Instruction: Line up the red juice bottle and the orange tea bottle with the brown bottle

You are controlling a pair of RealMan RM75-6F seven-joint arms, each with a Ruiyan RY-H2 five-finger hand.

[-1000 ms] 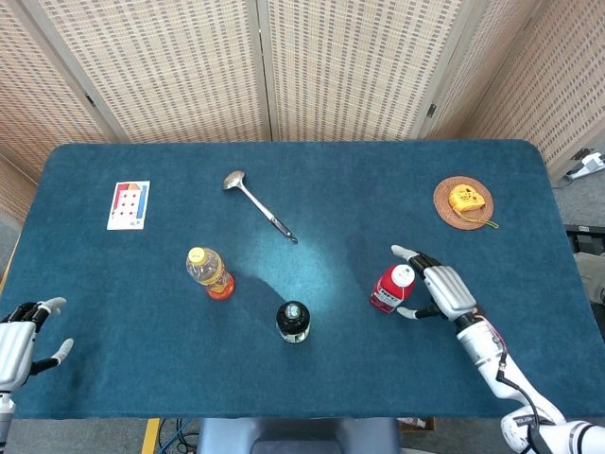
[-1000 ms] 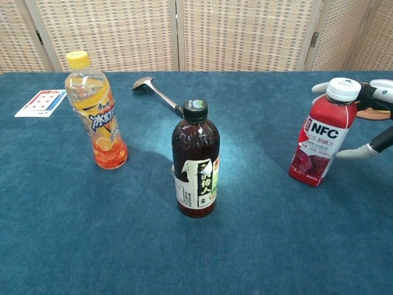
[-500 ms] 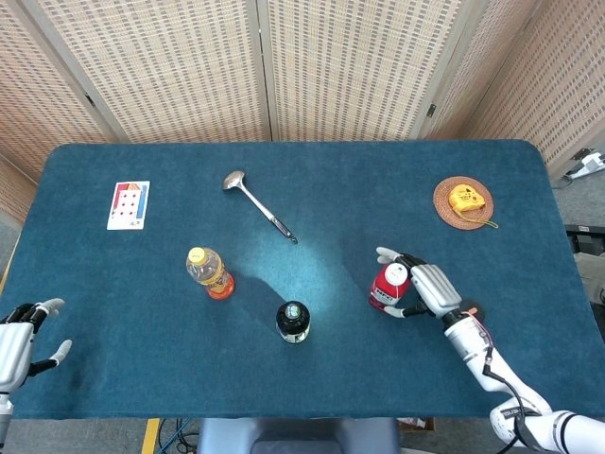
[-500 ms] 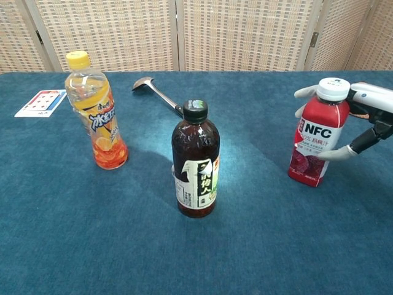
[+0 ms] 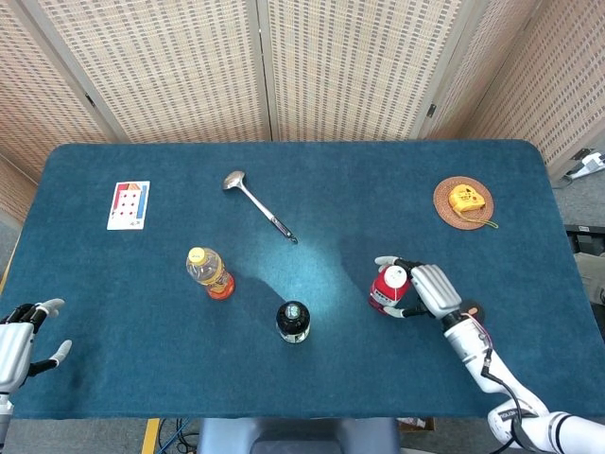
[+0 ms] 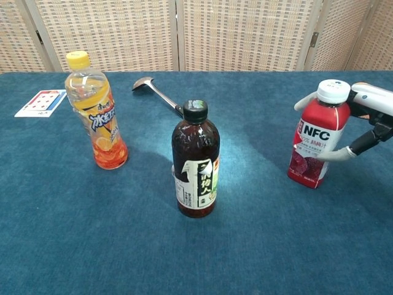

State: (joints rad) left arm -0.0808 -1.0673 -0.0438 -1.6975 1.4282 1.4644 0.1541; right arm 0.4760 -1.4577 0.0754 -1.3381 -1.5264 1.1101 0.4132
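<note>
Blue felt is covering the table, with woven screens standing at twelve o'clock. The right hand is wrapping its fingers around the red juice bottle, at three o'clock from the brown bottle. The orange tea bottle is standing at ten o'clock. The left hand, partly cut off, is hovering spread and holding nothing.

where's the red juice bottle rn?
In the head view the red juice bottle stands right of centre on the table, in the right hand's grip, to the right of the brown bottle.
</note>
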